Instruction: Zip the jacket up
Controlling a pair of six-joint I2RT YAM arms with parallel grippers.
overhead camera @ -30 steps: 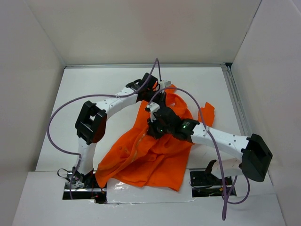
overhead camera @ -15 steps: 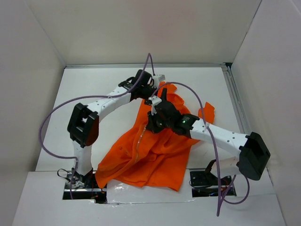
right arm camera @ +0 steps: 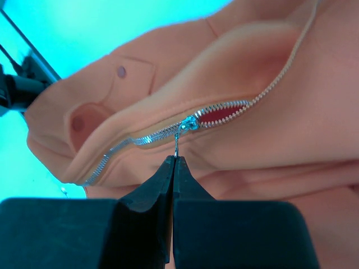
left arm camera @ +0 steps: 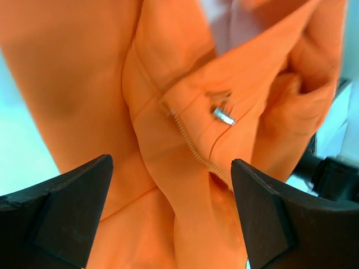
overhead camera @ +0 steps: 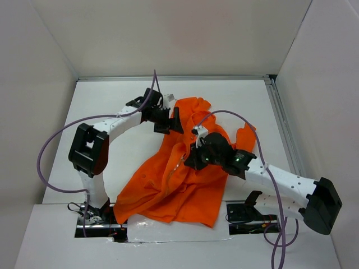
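The orange jacket (overhead camera: 179, 185) lies crumpled on the white table between my two arms, collar end to the back. My right gripper (overhead camera: 189, 161) is shut on the small metal pull tab of the silver zipper slider (right arm camera: 189, 123), about midway up the jacket front. The zipper (right arm camera: 140, 139) runs closed to one side of the slider, and the teeth part on the other side. My left gripper (overhead camera: 173, 120) hovers open over the collar end. Its fingers (left arm camera: 56, 207) straddle a fold of jacket (left arm camera: 168, 185) without gripping it. Zipper teeth (left arm camera: 193, 148) and a silver stud (left arm camera: 223, 116) show just beyond.
White walls box in the table (overhead camera: 101, 112) on three sides, and a metal rail (overhead camera: 280, 123) runs along its right edge. Purple cables (overhead camera: 56, 145) loop from both arms above the surface. A jacket sleeve (overhead camera: 247, 134) pokes out at the right.
My left gripper opened, let go of the collar end and drew back to the left. My right arm pulled toward the near right with the zipper pull, and the jacket's top settled flatter.
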